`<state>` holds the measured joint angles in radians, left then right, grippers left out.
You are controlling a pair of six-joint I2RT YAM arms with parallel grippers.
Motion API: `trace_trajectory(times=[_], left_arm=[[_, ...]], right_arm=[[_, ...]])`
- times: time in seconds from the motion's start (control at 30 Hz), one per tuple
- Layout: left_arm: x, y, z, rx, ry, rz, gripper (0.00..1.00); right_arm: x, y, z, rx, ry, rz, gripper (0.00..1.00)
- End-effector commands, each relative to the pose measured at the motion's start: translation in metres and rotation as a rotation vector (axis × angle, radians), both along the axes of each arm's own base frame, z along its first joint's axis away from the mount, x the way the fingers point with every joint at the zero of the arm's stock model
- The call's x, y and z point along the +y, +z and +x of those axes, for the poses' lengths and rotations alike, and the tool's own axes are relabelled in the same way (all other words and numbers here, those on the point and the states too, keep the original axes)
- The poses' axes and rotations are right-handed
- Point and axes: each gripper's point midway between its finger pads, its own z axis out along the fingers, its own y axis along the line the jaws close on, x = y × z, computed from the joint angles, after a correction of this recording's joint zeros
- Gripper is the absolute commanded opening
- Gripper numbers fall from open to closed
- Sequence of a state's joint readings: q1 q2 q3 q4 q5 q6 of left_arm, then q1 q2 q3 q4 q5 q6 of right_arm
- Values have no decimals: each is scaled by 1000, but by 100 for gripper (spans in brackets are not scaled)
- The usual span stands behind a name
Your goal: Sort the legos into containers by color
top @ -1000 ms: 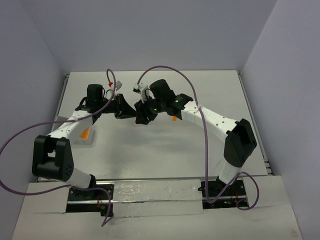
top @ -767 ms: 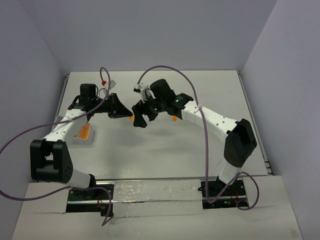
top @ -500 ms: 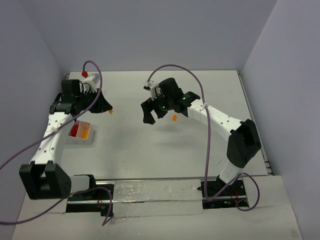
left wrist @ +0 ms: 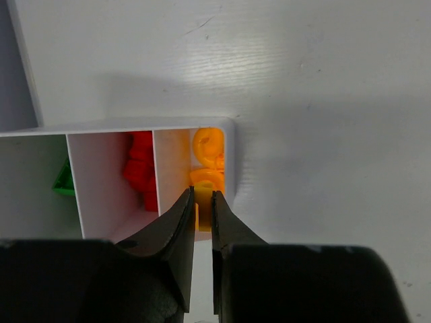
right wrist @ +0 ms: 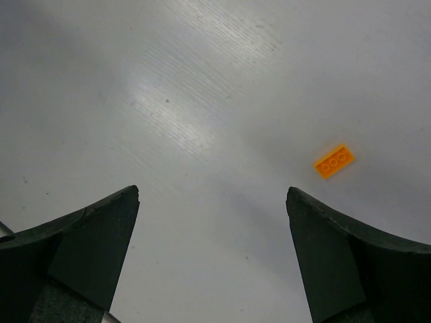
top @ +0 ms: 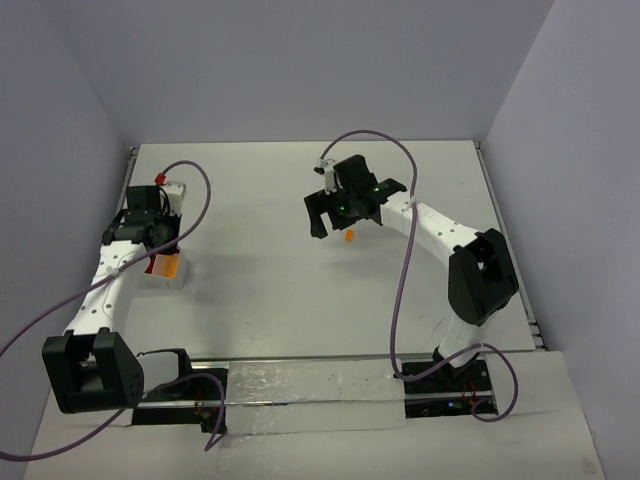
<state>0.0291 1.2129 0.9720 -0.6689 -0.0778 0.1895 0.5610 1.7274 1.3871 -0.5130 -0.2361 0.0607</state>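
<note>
The white three-compartment tray lies at the left of the table; it also shows in the top view. It holds a green lego in the left compartment, red legos in the middle one and orange half-rings in the right one. My left gripper is shut on an orange piece and holds it over the orange compartment; in the top view the left gripper is above the tray. My right gripper is open and empty above the table. A flat orange lego lies to its right, also seen in the top view.
The tray sits close to the left wall. The right gripper hovers at mid table. Purple cables arc over both arms.
My left arm has swung left from mid table to over the tray, carrying the orange piece. My right gripper has drawn back to the right, away from the left one.
</note>
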Motion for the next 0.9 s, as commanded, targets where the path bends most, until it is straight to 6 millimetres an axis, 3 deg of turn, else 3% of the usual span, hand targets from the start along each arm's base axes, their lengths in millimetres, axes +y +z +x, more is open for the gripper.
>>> trace_trajectory(times=[0.0,0.13,0.3,0.37,0.47,0.63,0.87], left_arm=[[17,3,11,-30,14,86,4],[18,-9,11,5,8,88,11],[19,-15,10,24,-1,96,37],[21,-15,11,20,3,104,42],[22,-18,12,24,11,102,44],[19,-13,14,13,10,80,46],[9,4,20,-29,-6,25,49]], right_arm=[[-19,-6,25,9,-160,-44,96],[-33,-14,37,17,-282,-74,97],[-56,-30,51,17,-431,-140,95],[-69,-38,58,10,-512,-181,91],[-82,-52,63,34,-589,-225,87],[-83,-77,68,92,-629,-263,85],[-79,-94,76,133,-648,-277,84]])
